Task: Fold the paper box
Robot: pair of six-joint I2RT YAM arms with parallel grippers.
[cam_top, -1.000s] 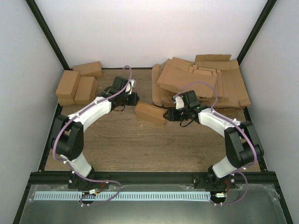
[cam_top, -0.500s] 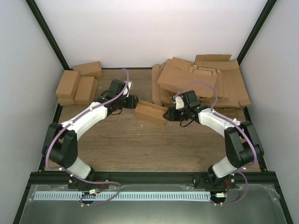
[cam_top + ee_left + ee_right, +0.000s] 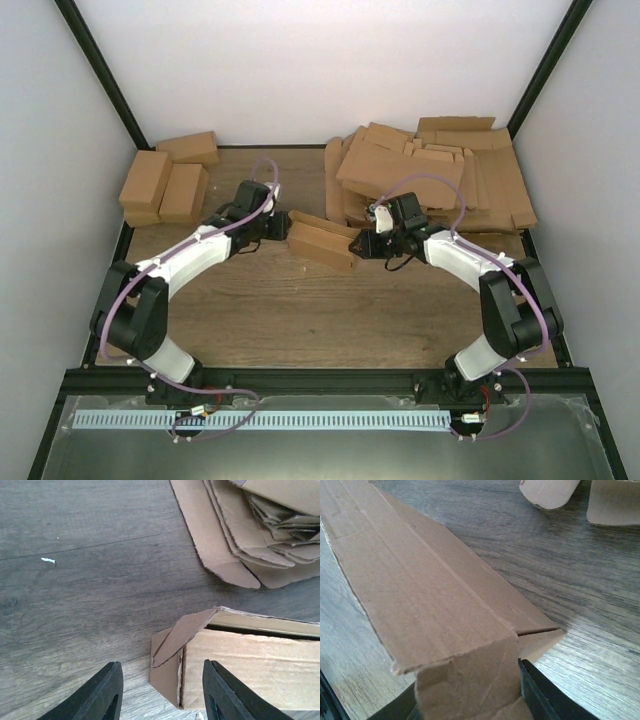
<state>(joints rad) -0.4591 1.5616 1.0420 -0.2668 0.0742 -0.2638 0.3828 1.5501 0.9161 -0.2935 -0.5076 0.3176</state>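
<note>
I am pinching the cardboard box (image 3: pixel 322 244) by one end in my right gripper (image 3: pixel 470 700) to steady it. My left gripper (image 3: pixel 161 666) is hovering, spread, at the loose flap (image 3: pixel 187 627), likely for tucking.

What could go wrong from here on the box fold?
1. The end flap sits half-open and skewed; the open left gripper at that end could crush it instead of tucking it.
2. Only the right gripper pinches the box, at its far end, so a push may pivot it toward the cardboard stack.

The left tool (image 3: pixel 283 222) has moved up to the box (image 3: pixel 320 243).
</note>
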